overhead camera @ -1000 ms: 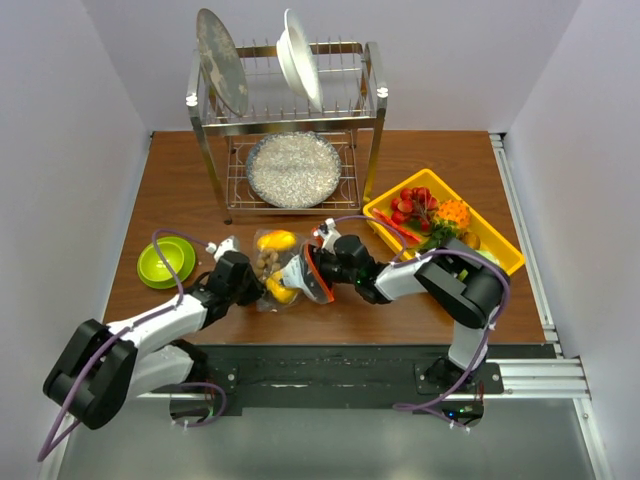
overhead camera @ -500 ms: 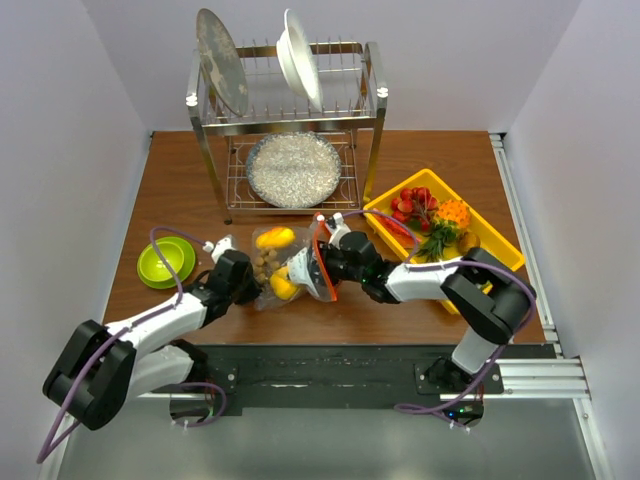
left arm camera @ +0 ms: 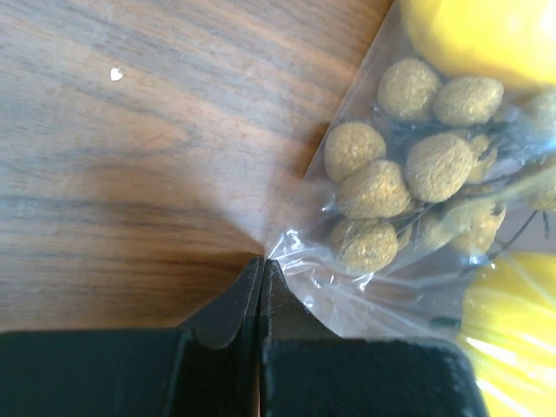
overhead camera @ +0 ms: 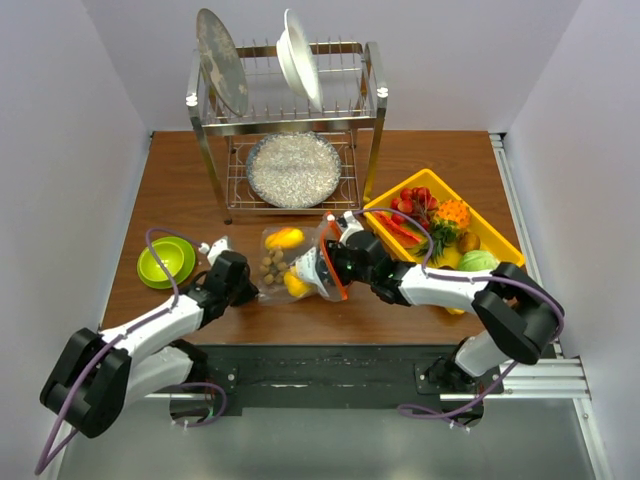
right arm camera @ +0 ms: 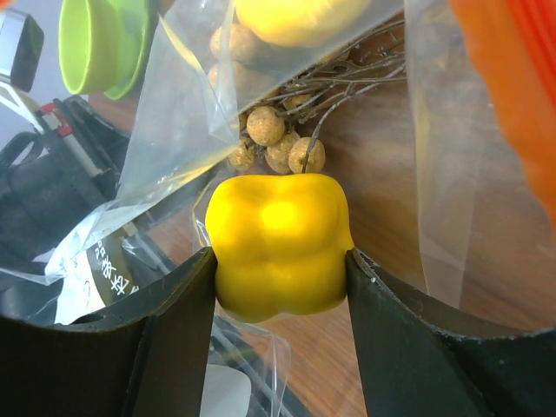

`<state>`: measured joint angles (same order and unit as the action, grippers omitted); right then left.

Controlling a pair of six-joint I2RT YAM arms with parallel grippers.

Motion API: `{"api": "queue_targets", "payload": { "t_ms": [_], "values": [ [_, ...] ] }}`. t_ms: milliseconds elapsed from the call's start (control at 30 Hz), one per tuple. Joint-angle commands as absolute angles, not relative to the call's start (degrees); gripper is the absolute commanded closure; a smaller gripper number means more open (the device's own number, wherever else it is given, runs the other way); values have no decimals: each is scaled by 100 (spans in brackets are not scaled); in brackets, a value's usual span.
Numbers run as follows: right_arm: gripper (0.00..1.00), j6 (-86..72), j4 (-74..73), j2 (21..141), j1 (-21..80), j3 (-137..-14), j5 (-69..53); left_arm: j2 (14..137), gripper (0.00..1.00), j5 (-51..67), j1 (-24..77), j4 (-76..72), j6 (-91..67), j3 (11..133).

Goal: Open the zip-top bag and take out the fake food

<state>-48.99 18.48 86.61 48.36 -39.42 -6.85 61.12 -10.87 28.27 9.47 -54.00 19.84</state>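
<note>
A: What could go wrong from here?
B: The pepper (right arm camera: 280, 241) is gripped inside the bag (overhead camera: 285, 250), so the plastic could be dragged along with it. A fold appears to lie against the finger at the lower left of the right wrist view. If it is caught there, the whole bag would be lifted rather than emptied.

A: And at the other end?
B: Only a thin corner is pinched by the left gripper (left arm camera: 261, 261). It could be pulled free or torn if the pepper is drawn out sharply. The pepper is glossy and rounded, so it could also be squeezed out and dropped back among the balls (left arm camera: 382, 174) and the mango (right arm camera: 291, 17).

A: How is the right gripper (right arm camera: 280, 254) set?
B: About half open, with the jaws pressed onto the pepper's two sides at the lower centre of its view.

A: And the left one?
B: Closed completely on the bag's corner, at the bottom centre of its view, low over the table (overhead camera: 180, 170).

A: Where is the bag found?
B: At the centre of the top view, stretched between the two grippers. The orange zipper (right arm camera: 504, 87) is turned toward the right, and the mouth is open around the right gripper.
</note>
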Motion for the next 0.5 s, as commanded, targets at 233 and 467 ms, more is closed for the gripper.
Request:
{"api": "queue_targets", "payload": {
  "t_ms": [233,467],
  "values": [
    [45,-5607,3251,9413,4772,-3674,-1424,5072,76,-318,2795,1512,-4615,2593],
    [17,-5783,3182,9238,4755,-3569,-1161,5185,86,113,2795,1266,-4868,2435]
  ]
}}
